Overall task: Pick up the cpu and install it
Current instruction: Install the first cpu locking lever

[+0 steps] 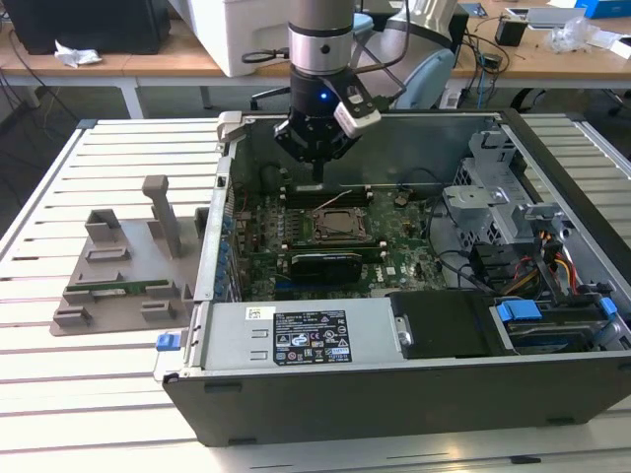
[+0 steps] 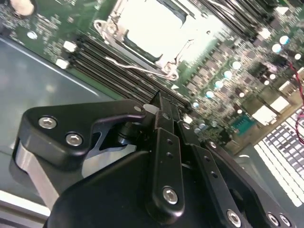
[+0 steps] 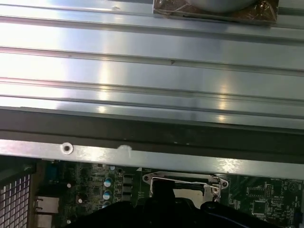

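An open computer case (image 1: 414,394) lay on a slatted metal table (image 1: 59,394). Inside it sat a green motherboard (image 1: 394,258), a labelled power supply (image 1: 296,340) at the near wall, and coloured cables (image 1: 557,266). A grey plastic holder (image 1: 123,271) stood beside the case, towards the exterior view's left.

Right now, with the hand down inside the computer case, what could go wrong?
The hand hangs low over the motherboard, right beside the open socket. Drifting sideways, it could snag the socket's thin wire lever or scrape the memory slots next to it.
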`<state>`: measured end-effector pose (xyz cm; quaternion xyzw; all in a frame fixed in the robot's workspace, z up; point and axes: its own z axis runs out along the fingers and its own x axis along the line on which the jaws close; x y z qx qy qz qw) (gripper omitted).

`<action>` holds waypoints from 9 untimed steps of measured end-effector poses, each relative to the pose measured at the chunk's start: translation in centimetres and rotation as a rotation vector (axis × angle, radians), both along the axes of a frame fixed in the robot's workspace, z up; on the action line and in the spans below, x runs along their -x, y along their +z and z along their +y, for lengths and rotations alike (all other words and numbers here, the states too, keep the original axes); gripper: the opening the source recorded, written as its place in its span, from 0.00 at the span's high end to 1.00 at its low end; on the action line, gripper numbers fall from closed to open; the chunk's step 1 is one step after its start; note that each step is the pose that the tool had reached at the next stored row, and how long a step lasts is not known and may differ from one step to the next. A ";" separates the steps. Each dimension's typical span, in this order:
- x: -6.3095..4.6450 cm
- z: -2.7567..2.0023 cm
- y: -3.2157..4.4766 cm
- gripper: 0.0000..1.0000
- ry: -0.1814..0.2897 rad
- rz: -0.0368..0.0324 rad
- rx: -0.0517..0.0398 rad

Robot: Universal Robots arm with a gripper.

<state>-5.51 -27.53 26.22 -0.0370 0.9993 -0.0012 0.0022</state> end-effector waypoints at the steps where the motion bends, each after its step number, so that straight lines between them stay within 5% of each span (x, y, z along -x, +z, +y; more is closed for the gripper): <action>1: -0.3 0.00 0.00 0.89 0.000 0.0005 0.0000; 9: -0.8 -0.11 -0.07 0.89 0.000 0.0013 0.0000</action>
